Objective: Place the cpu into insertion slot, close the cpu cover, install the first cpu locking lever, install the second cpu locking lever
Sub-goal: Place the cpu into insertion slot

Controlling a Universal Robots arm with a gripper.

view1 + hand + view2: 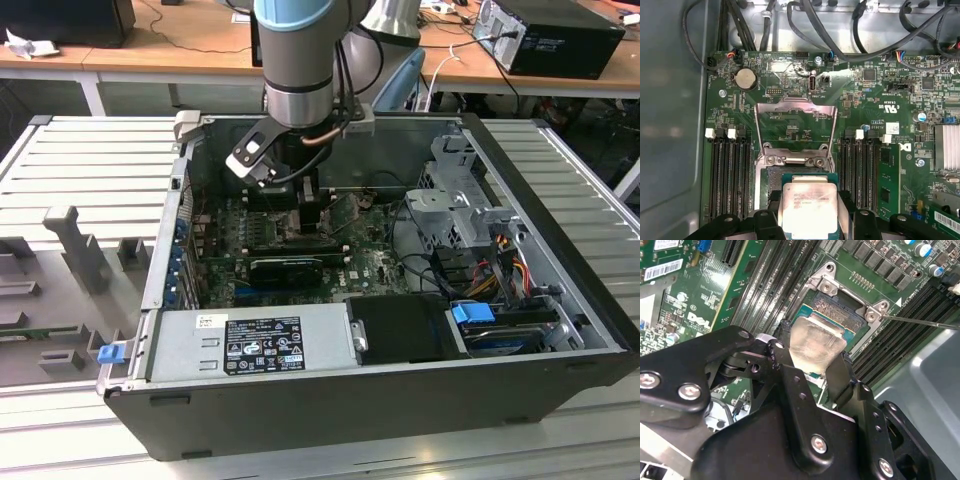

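Silver-grey metal, the cpu (pixel 809 202) is pinched by two opposite edges between the gripper's (pixel 812 222) fingers (pixel 790 377), closed to chip width, right over the insertion slot (pixel 842 310) (seated or just above, I cannot tell). The cpu cover (pixel 795 106) stands hinged up, seemingly to keep the socket clear, on the green motherboard (pixel 880 90) inside the computer case (pixel 400 405)
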